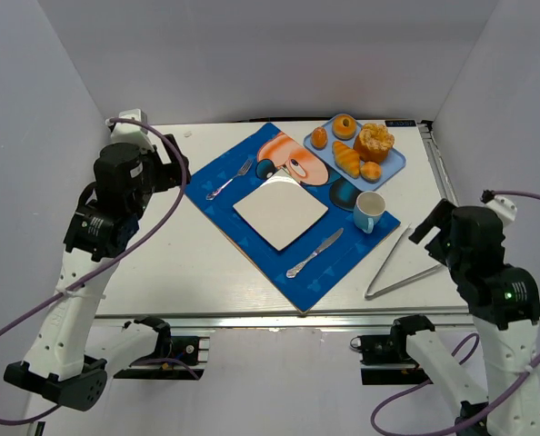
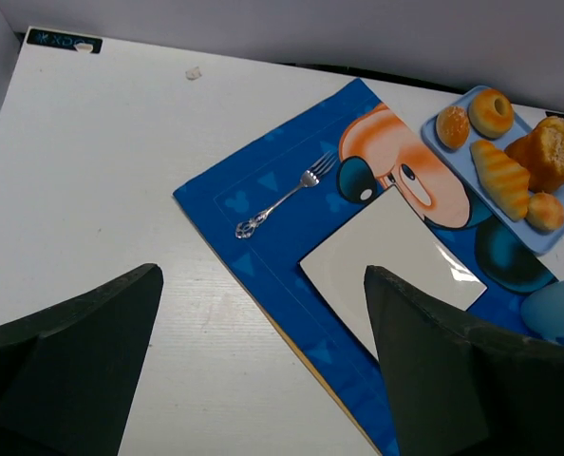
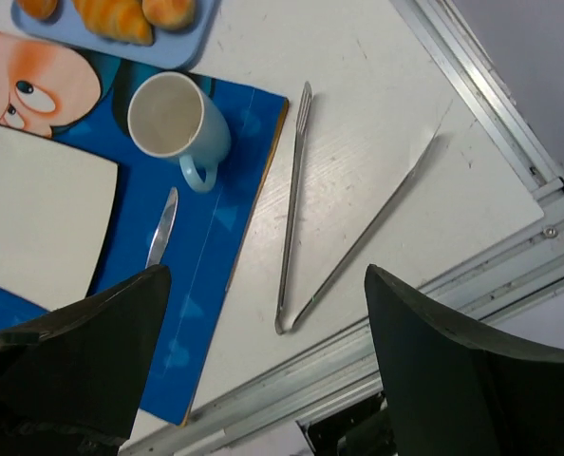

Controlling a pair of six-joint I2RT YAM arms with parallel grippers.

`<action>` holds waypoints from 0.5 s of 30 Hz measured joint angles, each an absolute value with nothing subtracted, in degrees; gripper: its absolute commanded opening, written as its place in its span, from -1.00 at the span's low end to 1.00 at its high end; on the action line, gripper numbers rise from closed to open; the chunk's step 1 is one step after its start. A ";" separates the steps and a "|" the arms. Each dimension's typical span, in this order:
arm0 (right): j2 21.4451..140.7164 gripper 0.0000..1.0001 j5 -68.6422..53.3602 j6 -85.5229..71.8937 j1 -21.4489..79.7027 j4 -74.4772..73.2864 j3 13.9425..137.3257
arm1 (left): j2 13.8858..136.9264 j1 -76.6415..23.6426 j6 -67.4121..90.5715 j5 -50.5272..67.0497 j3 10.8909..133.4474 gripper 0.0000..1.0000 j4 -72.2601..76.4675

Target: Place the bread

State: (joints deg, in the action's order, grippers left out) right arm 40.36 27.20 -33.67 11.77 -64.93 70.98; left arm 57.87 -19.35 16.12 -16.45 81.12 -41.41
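The bread (image 1: 345,125) is a small round golden-brown bun at the far end of a light blue tray (image 1: 397,164), at the table's back right. The left wrist view shows the bread (image 2: 491,111) on the tray (image 2: 524,122) beside a small oval roll (image 2: 452,125) and a croissant (image 2: 500,178). My left gripper (image 1: 175,163) hovers open over the table left of the blue placemat (image 1: 252,245), holding nothing (image 2: 263,275). My right gripper (image 1: 429,227) is open and empty above the table's right side (image 3: 263,275). Both are far from the bread.
A white square plate (image 1: 280,211) lies mid-placemat, with a fork (image 1: 231,180) to its left and a knife (image 1: 314,252) to its right. A light blue mug (image 1: 368,211) stands near the tray. Metal tongs (image 1: 397,263) lie open under my right gripper. A large muffin-like pastry (image 1: 374,142) shares the tray.
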 measured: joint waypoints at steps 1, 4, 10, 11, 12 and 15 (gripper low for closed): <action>39.35 0.79 26.70 -33.93 11.77 -65.87 70.72 | 58.28 -19.35 16.49 -16.47 81.12 0.96 -41.82; 38.30 0.79 24.86 -33.10 11.75 -65.91 70.76 | 58.65 -19.35 17.67 -16.53 81.01 0.96 -42.44; 46.81 0.79 28.36 -37.98 11.77 -67.20 70.78 | 58.39 -19.46 20.51 -16.78 78.48 0.96 -41.78; 48.16 0.79 28.67 -39.22 11.77 -67.02 70.43 | 58.52 -19.55 20.78 -16.75 78.00 0.96 -41.56; 49.32 0.79 28.73 -40.42 11.77 -66.26 69.45 | 58.54 -19.66 21.04 -16.75 77.38 0.96 -41.34; 50.94 0.79 27.03 -43.22 11.09 -64.12 63.29 | 58.46 -19.75 21.47 -16.88 75.42 0.96 -41.17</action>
